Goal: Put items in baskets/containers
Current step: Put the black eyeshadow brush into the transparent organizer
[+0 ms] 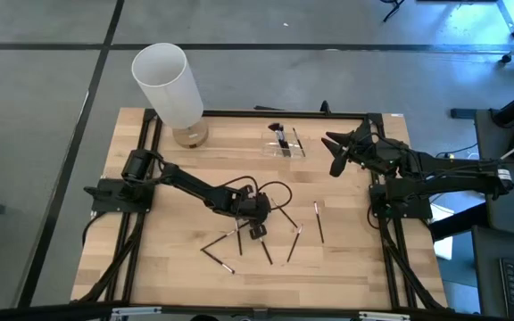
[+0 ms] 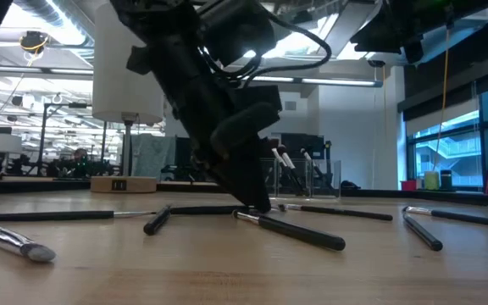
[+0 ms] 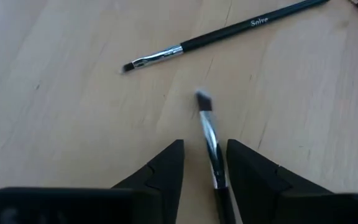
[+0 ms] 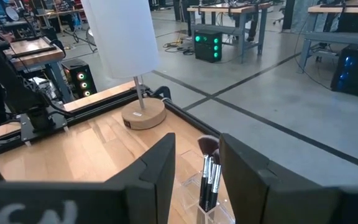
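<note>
Left claw [image 3: 204,171] astride brush [image 3: 209,134]

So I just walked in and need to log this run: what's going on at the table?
The robot is sorting makeup brushes into a clear organizer at the table's far edge, which already holds a few. The left gripper is down on the wood mid-table with its fingers either side of one brush, not yet closed on it. Other loose brushes lie scattered around it. The right gripper hovers open beside the organizer, empty. A lamp with a white shade stands at the far left corner.
</note>
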### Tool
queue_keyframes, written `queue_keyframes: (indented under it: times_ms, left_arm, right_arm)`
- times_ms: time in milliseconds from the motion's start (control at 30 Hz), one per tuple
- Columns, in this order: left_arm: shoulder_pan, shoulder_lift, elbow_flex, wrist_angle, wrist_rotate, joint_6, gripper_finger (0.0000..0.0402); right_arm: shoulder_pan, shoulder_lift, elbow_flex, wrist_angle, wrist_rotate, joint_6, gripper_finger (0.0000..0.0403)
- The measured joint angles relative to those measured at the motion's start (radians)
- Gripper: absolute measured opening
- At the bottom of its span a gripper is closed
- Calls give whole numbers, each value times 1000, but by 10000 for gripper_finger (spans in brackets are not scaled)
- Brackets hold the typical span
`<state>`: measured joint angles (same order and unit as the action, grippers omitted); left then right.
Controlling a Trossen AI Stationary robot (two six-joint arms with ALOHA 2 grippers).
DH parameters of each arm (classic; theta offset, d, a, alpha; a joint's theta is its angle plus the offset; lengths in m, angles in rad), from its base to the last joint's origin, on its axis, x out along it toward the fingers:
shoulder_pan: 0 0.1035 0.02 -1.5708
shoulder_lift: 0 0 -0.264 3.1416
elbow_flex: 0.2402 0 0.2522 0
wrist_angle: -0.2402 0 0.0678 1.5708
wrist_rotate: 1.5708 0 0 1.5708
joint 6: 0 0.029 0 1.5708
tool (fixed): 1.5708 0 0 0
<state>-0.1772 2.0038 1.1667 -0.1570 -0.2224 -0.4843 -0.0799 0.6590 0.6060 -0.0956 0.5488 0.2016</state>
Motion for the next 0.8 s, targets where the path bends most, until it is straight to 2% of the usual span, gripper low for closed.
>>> queue_keyframes:
  times_ms: [133,333,433,600,800]
  left_arm:
    - [10,3,2,-24,21,-6,105]
    - [17,5,0,-50,14,-15,36]
    - [14,-4,-1,-43,-17,-5,16]
    - [18,-39,-10,-57,-92,22,20]
    - [63,-117,-5,43,-252,82,29]
  right_arm:
    - [0,0,0,0,0,0,123]
    - [0,0,0,0,0,3,123]
    - [0,0,0,0,0,3,123]
    - [0,0,0,0,0,1,123]
    - [0,0,0,12,0,3,123]
